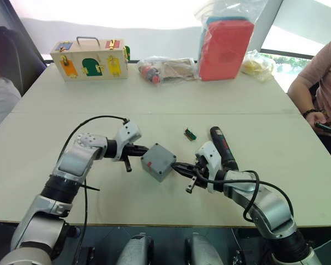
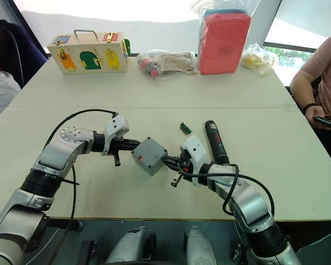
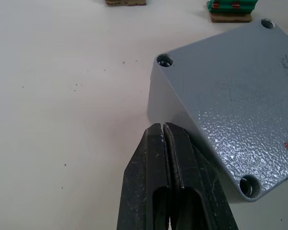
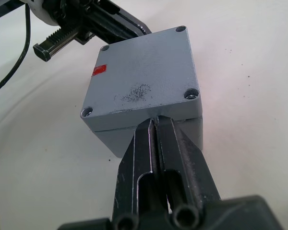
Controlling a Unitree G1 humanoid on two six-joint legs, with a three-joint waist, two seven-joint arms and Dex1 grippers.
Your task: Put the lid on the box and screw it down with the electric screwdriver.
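Jaws of both arms closed, pressing opposite sides of the box (image 1: 158,161).

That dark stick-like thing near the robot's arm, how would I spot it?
Start at the pale table, then find the right gripper. Beside that arm lies the electric screwdriver, a slim dark cylinder with a red band, unlike the square grey box.

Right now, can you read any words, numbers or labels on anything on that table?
None can be read.
The lid bears a plain red mark, no letters.
The wooden box shows coloured shapes; any lettering is too small to tell.
The electric screwdriver and red case show no legible text.
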